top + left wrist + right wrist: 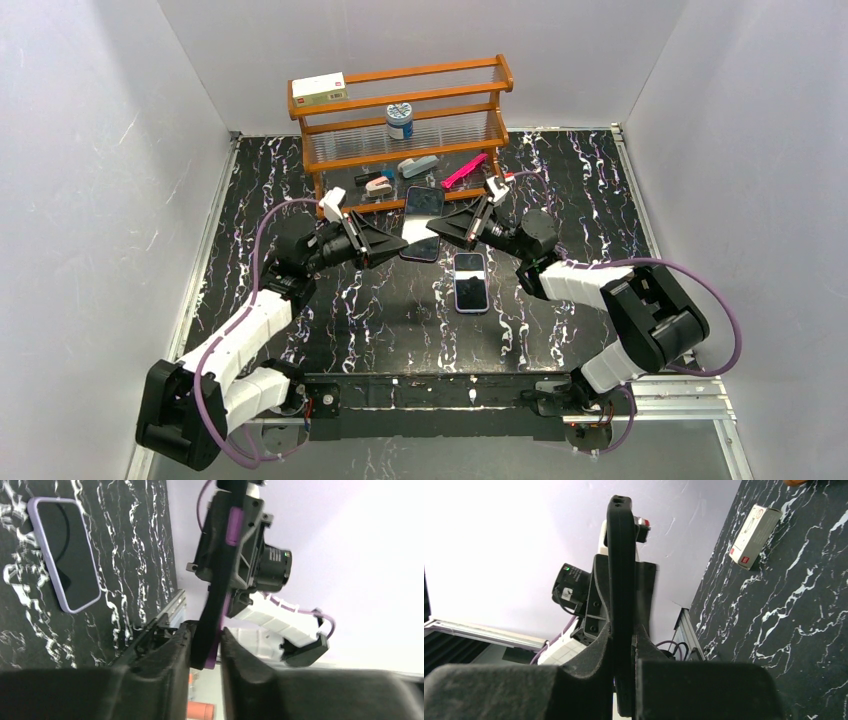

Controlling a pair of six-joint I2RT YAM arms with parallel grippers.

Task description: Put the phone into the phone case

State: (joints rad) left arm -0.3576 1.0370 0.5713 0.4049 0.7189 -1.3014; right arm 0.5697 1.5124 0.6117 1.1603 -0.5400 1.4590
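Observation:
The phone (470, 281) lies flat on the black marbled table, screen up, with a pale lavender rim; the left wrist view shows it too (65, 555). Above the table, between the two arms, hangs the black phone case (421, 222), its upper face glossy. My left gripper (398, 243) has its fingers on both faces of the case's left end (206, 630). A purple strip runs along one side of the case (220, 600). My right gripper (437, 228) is shut on the case's other end, seen edge-on (620, 555) between the fingers (624, 627).
A wooden rack (400, 110) stands at the back with a white box (318, 90) and a small can (399, 120) on it. Small items lie under it, among them a pink one (463, 170). A white box with red marks (754, 530) lies on the table.

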